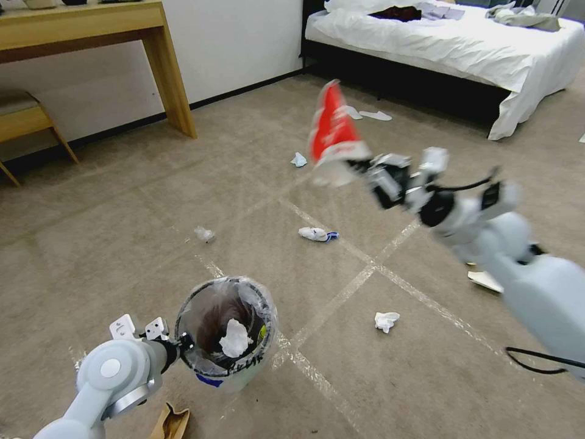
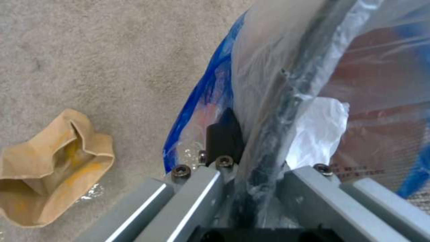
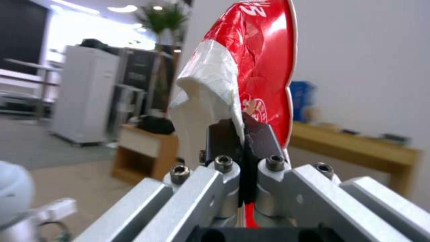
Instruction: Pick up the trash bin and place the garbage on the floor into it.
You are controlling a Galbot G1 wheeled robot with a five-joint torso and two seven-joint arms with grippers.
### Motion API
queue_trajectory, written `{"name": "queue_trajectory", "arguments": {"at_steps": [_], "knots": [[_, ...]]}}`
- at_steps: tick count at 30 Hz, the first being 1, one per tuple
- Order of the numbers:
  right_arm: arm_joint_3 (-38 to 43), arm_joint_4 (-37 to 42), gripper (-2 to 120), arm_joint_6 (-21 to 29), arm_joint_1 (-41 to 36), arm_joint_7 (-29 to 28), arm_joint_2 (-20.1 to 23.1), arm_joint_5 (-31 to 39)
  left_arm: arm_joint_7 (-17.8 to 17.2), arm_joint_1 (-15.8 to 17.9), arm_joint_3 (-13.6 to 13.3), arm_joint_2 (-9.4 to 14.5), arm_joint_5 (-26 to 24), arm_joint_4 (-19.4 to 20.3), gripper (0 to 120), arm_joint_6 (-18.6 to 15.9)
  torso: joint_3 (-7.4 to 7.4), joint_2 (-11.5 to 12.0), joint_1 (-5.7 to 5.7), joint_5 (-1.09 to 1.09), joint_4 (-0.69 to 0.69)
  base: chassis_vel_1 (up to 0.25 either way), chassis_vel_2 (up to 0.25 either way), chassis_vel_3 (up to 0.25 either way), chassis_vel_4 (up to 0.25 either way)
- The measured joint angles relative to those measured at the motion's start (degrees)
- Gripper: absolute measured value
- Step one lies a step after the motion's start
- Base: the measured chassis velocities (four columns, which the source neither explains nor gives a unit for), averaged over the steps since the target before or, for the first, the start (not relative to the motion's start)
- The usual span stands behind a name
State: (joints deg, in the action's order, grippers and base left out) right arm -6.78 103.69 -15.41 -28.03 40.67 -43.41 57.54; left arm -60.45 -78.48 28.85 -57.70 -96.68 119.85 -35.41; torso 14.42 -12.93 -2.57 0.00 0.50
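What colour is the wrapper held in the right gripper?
Red and white wrapper, best in the right wrist view, in the right gripper.

Beige carpet (image 1: pixel 122 231) w/ tape grid, white wall (image 1: pixel 231 42), wooden desk (image 1: pixel 91 27) left, white-sheeted bed (image 1: pixel 451 46) right.

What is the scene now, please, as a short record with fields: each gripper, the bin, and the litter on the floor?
left gripper: shut on the rim of the trash bin
right gripper: raised, shut on a flattened red-and-white cup
bin contents: one crumpled white tissue, a reddish-brown wrapper and something yellow-green
floor: carpet with tape lines
litter on floor: several crumpled tissues, for example; torn brown cardboard beside the bin
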Motion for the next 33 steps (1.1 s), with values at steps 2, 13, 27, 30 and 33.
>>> {"name": "queue_trajectory", "arguments": {"at_steps": [2, 13, 27, 30, 33], "knots": [[-3.61, -0.23, 0, 0.00, 1.49, 0.04, -1.78, -0.51, -0.06, 0.00, 0.10, 0.06, 0.01, -0.11, 0, 0.02, 0.00, 0.00, 0.00, 0.01, 0.00, 0.000, 0.000, 0.000, 0.000], [-15.58, -4.79, 0, -1.10, 5.50, 2.95, -6.14, -4.17, -0.42, -0.15, 0.21, -0.37, 0.09, -0.19, 0, 0.20, -0.01, 0.00, 0.00, 0.01, 0.01, 0.000, 0.000, 0.000, 0.000], [-19.94, -5.58, 0, -2.05, 2.37, 7.03, -4.83, -9.34, -0.60, -0.25, 0.48, -0.72, 0.10, 0.01, 0, 0.26, -0.01, 0.00, 0.01, 0.02, 0.02, 0.000, 0.000, 0.000, 0.000], [-20.00, -5.79, 0, -2.30, 1.29, 7.51, -4.72, -10.60, -0.62, -0.48, 0.60, -0.68, 0.10, 0.26, 0, 0.26, -0.01, 0.00, 0.01, 0.02, 0.01, 0.000, 0.000, 0.000, 0.000], [-20.01, -5.57, 0, -2.33, 0.53, 7.58, -4.52, -11.12, -0.77, -0.69, 0.73, -0.67, 0.08, 0.59, 0, 0.28, -0.01, 0.00, 0.01, 0.02, 0.01, 0.000, 0.000, 0.000, 0.000]]}}
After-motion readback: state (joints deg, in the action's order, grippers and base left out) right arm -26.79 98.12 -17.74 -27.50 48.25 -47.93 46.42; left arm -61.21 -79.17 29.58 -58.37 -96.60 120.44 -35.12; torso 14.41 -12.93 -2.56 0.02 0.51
